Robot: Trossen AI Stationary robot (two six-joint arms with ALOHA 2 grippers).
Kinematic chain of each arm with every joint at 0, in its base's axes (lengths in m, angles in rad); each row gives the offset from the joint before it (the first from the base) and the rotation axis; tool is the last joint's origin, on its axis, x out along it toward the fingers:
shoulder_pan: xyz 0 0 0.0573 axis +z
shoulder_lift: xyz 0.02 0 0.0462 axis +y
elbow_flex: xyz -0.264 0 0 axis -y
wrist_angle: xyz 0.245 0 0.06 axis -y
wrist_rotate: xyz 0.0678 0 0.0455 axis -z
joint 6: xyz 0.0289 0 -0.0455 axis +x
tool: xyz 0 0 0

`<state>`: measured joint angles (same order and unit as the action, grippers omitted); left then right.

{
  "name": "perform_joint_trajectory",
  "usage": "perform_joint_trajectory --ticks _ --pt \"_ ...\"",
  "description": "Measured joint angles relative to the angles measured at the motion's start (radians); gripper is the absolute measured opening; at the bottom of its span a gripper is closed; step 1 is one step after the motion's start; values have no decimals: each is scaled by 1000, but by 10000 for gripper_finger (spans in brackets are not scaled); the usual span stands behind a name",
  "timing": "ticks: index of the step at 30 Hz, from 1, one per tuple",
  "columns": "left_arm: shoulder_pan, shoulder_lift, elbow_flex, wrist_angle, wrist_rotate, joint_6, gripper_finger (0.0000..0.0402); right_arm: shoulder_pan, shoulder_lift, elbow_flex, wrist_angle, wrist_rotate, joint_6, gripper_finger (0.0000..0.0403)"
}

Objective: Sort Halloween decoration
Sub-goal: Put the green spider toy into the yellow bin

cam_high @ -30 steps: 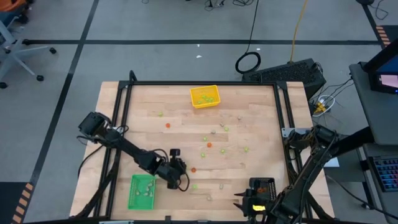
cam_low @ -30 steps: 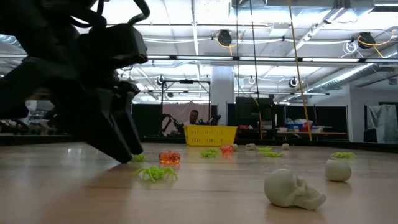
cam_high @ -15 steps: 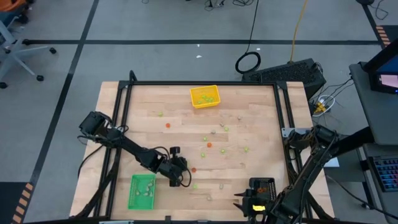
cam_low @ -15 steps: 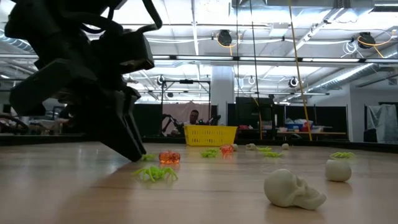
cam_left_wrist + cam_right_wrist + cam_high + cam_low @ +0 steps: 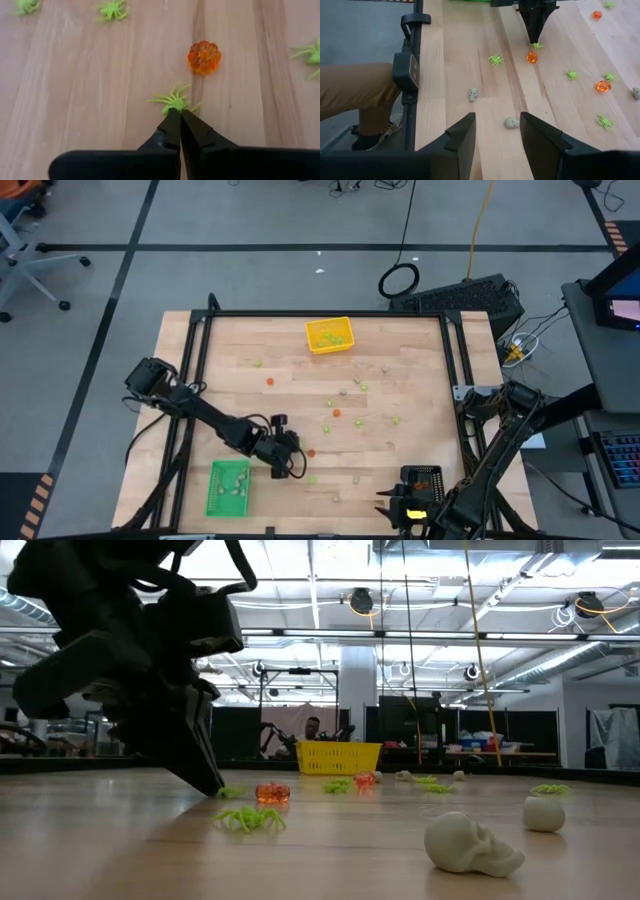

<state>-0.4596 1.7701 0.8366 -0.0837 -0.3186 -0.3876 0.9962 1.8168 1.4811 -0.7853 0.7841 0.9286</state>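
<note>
Since a second ago the left gripper [image 5: 291, 467] has hardly moved, and its tips now sit on a light green spider [image 5: 174, 101]. The two fingers [image 5: 170, 131] are pressed together, and the spider's body lies right at their tips with its legs spread on the wood; whether it is actually pinched between them cannot be told. Just beyond that spider, nearly touching its legs, lies an orange pumpkin [image 5: 204, 56]. Farther out from the spider are more green spiders: one [image 5: 113, 9] well beyond it, another [image 5: 26, 5] off to the side, and one [image 5: 310, 52] at the opposite edge. In the low view a green spider [image 5: 248, 819] lies in front of the gripper, with two pale skulls [image 5: 471, 843] and [image 5: 543, 813] well apart from it.

The green tray [image 5: 214, 493] sits beside the left gripper at the table's near edge, already holding some pieces. The yellow tray [image 5: 329, 345] stands well away at the far edge, with green pieces in it. Other small pieces are scattered on the wood between them.

The right gripper [image 5: 497, 142] waits at the near right corner, by the black tray [image 5: 424, 479], its fingers spread apart. A person's leg [image 5: 355, 95] shows beside the table.
</note>
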Motion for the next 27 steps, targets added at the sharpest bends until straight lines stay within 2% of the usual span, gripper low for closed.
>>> perform_joint_trajectory --ticks 8,17,21,27 --pt "-12 -82 -1 -46 -21 -1 1 0 0 0 0 0 -6 141" --pt "-15 -104 0 -45 -26 2 1 0 0 0 0 0 -6 141" --pt "-15 -162 1 -40 -26 24 0 0 0 0 1 5 -10 141" --pt "-14 -322 1 -34 -12 137 0 -2 0 0 17 142 -71 141"
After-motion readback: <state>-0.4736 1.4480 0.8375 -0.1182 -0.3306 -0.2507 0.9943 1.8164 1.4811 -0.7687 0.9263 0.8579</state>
